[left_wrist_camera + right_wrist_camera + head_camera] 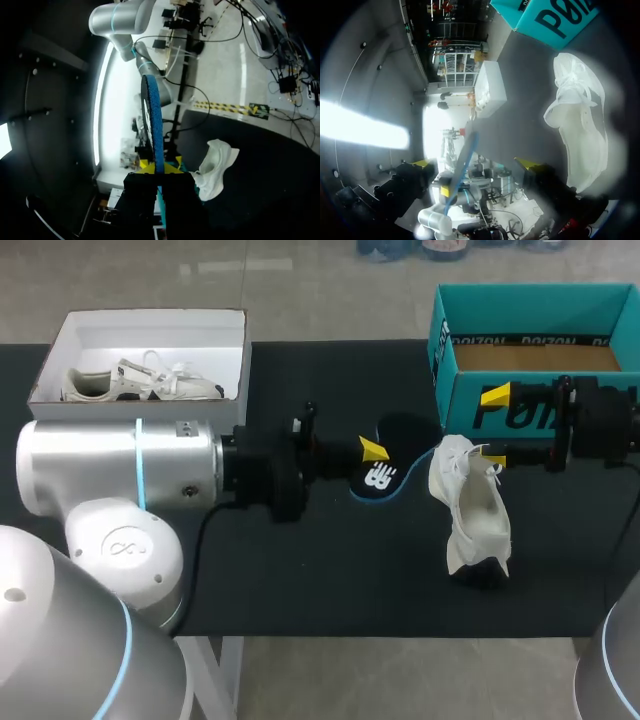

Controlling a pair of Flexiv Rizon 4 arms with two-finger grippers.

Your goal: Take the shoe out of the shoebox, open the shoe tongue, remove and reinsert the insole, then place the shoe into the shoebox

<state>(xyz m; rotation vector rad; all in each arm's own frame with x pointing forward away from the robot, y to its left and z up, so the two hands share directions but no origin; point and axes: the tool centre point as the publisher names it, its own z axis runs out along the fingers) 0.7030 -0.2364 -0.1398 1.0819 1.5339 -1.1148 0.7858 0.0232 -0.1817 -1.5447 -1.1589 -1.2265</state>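
My left gripper (373, 450) is shut on a dark insole (385, 478) with a blue edge and white logo, holding it above the black mat. In the left wrist view the insole (152, 125) stands edge-on between the yellow tips of the left gripper (160, 169). A white shoe (470, 510) stands tilted on the mat, its laces uppermost. My right gripper (494, 425) is open beside the shoe's top, with nothing between its fingers. In the right wrist view the shoe (580, 125) lies outside one finger of the right gripper (476, 164), and the insole (465, 155) shows ahead.
An open teal shoebox (470, 390) stands at the back right, just behind my right gripper. An open white box (150, 325) at the back left holds another white shoe (140, 382). The black mat (330, 570) covers the table.
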